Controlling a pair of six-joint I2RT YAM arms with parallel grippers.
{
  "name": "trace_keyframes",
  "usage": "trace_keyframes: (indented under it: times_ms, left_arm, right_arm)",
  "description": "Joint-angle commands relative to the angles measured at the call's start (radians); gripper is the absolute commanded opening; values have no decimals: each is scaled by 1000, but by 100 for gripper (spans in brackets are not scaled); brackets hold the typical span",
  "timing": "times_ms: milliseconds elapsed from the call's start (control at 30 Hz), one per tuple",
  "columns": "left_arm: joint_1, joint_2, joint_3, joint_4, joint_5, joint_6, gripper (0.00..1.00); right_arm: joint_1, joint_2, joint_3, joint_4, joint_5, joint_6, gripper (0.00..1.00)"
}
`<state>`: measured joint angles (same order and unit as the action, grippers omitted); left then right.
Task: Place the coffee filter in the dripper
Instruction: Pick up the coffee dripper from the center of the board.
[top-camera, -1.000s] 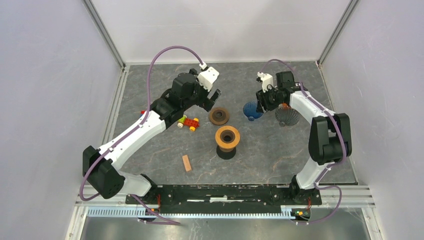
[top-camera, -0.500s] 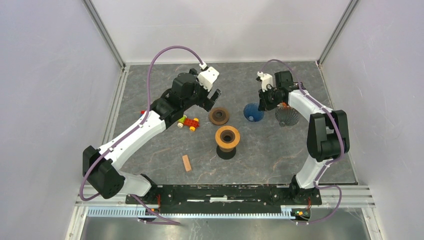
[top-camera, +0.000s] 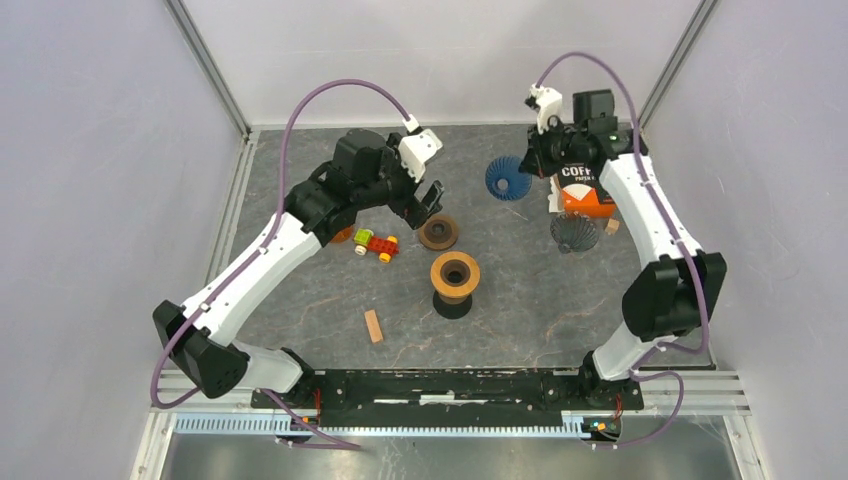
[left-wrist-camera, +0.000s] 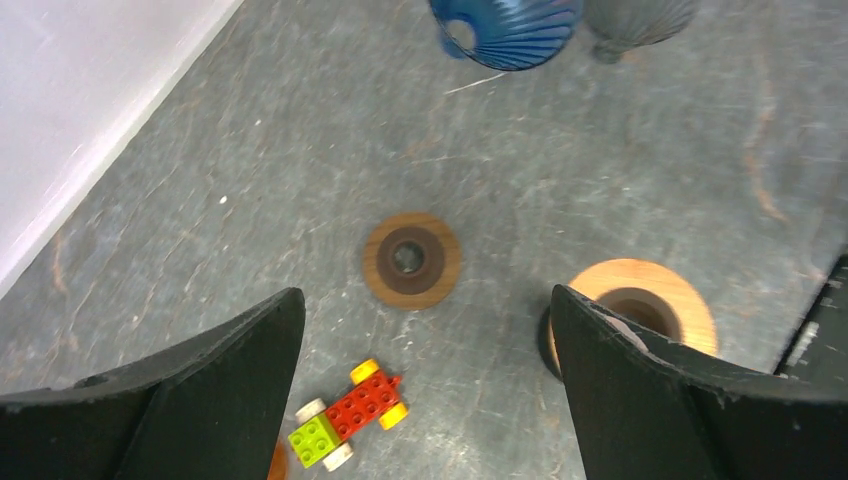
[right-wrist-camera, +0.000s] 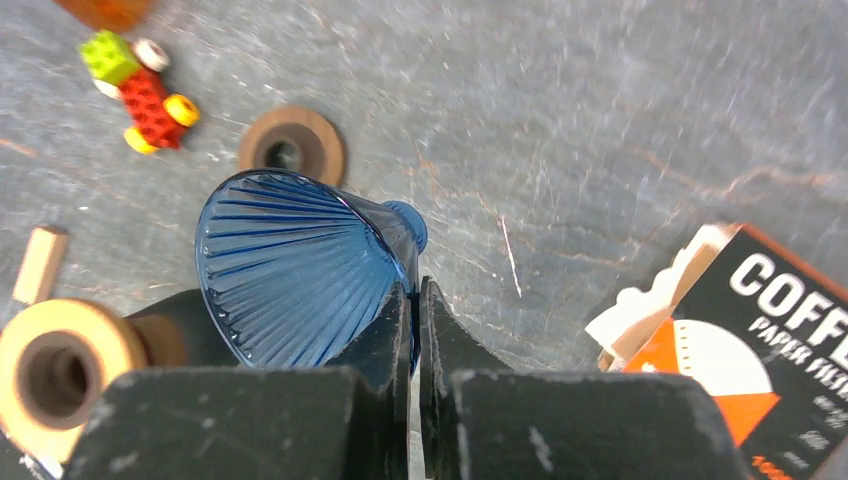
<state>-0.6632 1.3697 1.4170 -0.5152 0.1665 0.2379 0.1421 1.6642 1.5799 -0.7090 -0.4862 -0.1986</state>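
- Right gripper (right-wrist-camera: 413, 300): its fingers are pinched together on the wall of the blue dripper (right-wrist-camera: 290, 265), one finger inside the rim and one outside.
- The blue dripper hangs in the air above the far side of the table (top-camera: 300, 300), right of centre and just left of the filter box (top-camera: 583, 190). It is tipped on its side with the mouth toward the wrist camera. The ribbed inner wall shows all the way round. It is clear of the table.
- The filter box is orange, black and white and lies flat just beside the right gripper. The right forearm crosses over part of it in the top view. A white scalloped paper edge shows at one end of the box in the right wrist view.
- Grey dripper (top-camera: 574, 233): a ribbed cone on the table, just on the near side of the box. Which way its mouth faces cannot be told. A small wooden cube (top-camera: 611, 226) lies just to its right.
- Left gripper (top-camera: 428, 200): the jaws stand wide apart and hold nothing. It hangs above the brown disc (left-wrist-camera: 411, 260).
- Stand (top-camera: 455, 275): a wooden ring top with a central hole on a black base. It is at table centre, near the disc on its near side.
- Toy car (top-camera: 377, 244): left of the disc. An orange piece (top-camera: 343, 236) beside it is partly hidden by the left arm.
- Wooden block (top-camera: 373, 326): toward the near edge, well apart from both drippers.
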Motion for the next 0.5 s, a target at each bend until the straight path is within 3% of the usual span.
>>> trace_keyframes:
  times_ms: [0, 233, 467]
  left_arm:
    - [-7, -24, 118, -153, 183, 30, 96]
    - [-19, 29, 194, -195, 263, 8, 85]
    - [-23, 99, 266, -199, 266, -189, 69]
  right_arm:
    - [25, -67, 118, -180, -123, -49, 0]
    - [150, -129, 135, -263, -175, -99, 0]
    - [280, -153, 95, -244, -137, -97, 0]
